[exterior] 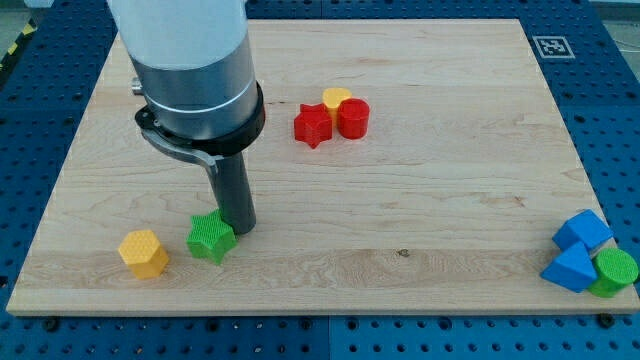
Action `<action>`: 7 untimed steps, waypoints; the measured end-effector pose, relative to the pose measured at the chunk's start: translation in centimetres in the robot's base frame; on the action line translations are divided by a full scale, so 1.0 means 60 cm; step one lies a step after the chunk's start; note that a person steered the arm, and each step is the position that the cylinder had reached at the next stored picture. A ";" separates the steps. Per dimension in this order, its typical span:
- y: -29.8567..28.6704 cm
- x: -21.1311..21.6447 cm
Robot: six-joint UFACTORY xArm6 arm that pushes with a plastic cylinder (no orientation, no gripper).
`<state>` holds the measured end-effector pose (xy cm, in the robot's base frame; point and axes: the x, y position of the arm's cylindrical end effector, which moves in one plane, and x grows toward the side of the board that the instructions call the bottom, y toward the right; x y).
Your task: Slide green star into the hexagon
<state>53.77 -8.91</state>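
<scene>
The green star point(210, 238) lies near the view's bottom left of the wooden board point(420, 200). The yellow hexagon point(143, 253) sits just to its left, a small gap apart. My tip point(241, 229) rests on the board right against the star's right side, slightly above its centre. The rod rises from there into the big grey arm body at the view's top left.
A red star point(312, 125), a yellow block point(336, 98) and a red cylinder point(353, 118) cluster at the top centre. Two blue blocks point(582, 232) point(571, 269) and a green cylinder point(614, 272) sit at the bottom right corner, by the board's edge.
</scene>
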 end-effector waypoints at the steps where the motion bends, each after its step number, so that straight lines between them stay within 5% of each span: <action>1: -0.001 -0.026; 7: -0.077 0.015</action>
<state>54.65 -13.54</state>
